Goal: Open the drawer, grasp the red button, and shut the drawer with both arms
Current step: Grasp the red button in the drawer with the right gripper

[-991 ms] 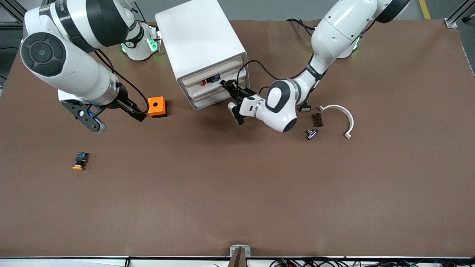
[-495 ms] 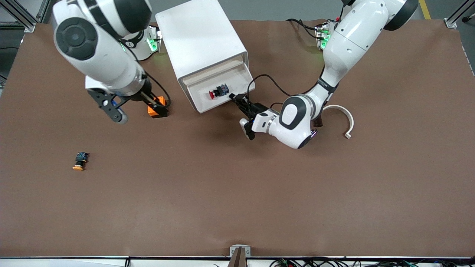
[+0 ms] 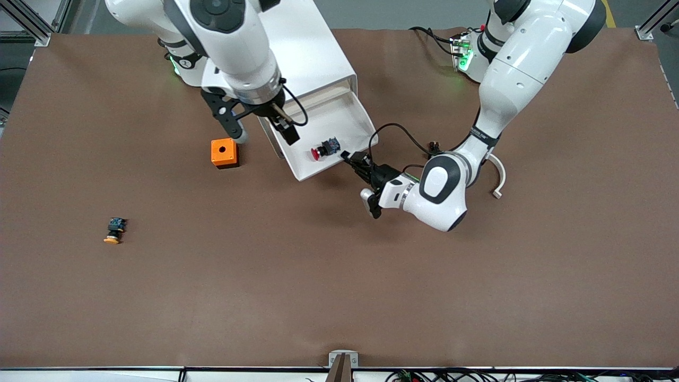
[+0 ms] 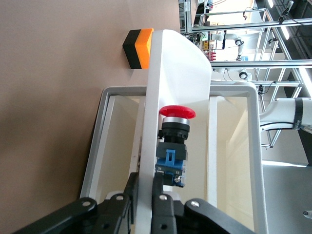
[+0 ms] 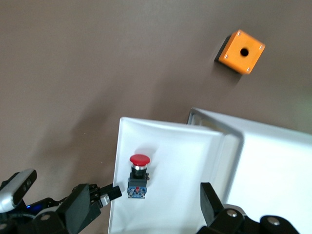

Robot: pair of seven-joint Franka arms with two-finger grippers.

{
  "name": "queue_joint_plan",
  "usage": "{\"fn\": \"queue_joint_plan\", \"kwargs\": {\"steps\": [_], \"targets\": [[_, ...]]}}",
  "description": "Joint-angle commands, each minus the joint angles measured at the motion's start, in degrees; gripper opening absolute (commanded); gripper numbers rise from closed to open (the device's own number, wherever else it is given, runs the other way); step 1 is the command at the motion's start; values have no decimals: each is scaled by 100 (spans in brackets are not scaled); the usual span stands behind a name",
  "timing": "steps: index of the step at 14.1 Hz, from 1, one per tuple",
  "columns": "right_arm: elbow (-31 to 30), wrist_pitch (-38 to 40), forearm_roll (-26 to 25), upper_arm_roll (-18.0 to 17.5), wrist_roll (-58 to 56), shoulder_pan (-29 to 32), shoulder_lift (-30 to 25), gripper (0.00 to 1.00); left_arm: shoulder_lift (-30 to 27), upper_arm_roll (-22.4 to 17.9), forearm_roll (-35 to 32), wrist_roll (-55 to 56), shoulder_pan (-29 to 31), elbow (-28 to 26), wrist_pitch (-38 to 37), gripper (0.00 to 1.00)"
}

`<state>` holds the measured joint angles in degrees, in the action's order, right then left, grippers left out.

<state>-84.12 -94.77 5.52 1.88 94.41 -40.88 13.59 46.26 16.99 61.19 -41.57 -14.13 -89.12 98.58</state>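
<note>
**Drawer pulled out, red button lying inside**

- Cabinet (image 3: 313, 48): boxy, white, standing toward the robots' bases; no writing legible on it.
- Drawer (image 3: 347, 123): wide shallow white tray, drawn well out of the cabinet toward the front camera.
- Button (image 3: 324, 149): red mushroom cap, black body, bluish rear end; lies on its side on the drawer floor, near the drawer's front strip. Left wrist view shows small print on the blue end, too fine to read.
- Left gripper (image 3: 354, 161): low at the drawer's front corner; in the left wrist view its fingers (image 4: 163, 204) stand narrow, pinching the drawer's front strip between them.
- Right gripper (image 3: 262, 122): in the air over the drawer's edge toward the right arm's end; fingers set wide apart, holding nothing.
- Orange cube (image 3: 224, 152): with a round hole on top, on the table beside the cabinet toward the right arm's end.
- Second push button (image 3: 114, 231): orange-yellow cap, on the table nearer the front camera, well apart from the cabinet.
- White curved piece (image 3: 498, 175): on the table beside the left arm
</note>
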Motion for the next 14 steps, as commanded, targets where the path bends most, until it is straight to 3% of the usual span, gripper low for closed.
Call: {"fn": "queue_joint_plan", "kwargs": {"steps": [1, 2, 3, 4, 10, 14], "targets": [[-17, -435, 55, 58, 698, -287, 379, 100, -12, 32, -160, 254, 288, 184, -472, 11], [-17, -637, 55, 58, 1015, -445, 546, 100, -38, 32, -169, 280, 288, 167, -472, 31], [-17, -779, 55, 58, 1227, -551, 678, 100, -56, 23, -195, 350, 288, 158, -472, 70], [-61, -841, 55, 58, 1290, -622, 767, 100, -82, 32, -317, 464, 305, 175, -480, 100], [-956, -1561, 29, 58, 1194, -658, 794, 100, -162, 32, -1389, 1133, 682, 605, -516, 100], [-1063, -1685, -15, 58, 1194, -658, 899, 100, -170, -3, -2145, 1186, 963, 877, -516, 100]]}}
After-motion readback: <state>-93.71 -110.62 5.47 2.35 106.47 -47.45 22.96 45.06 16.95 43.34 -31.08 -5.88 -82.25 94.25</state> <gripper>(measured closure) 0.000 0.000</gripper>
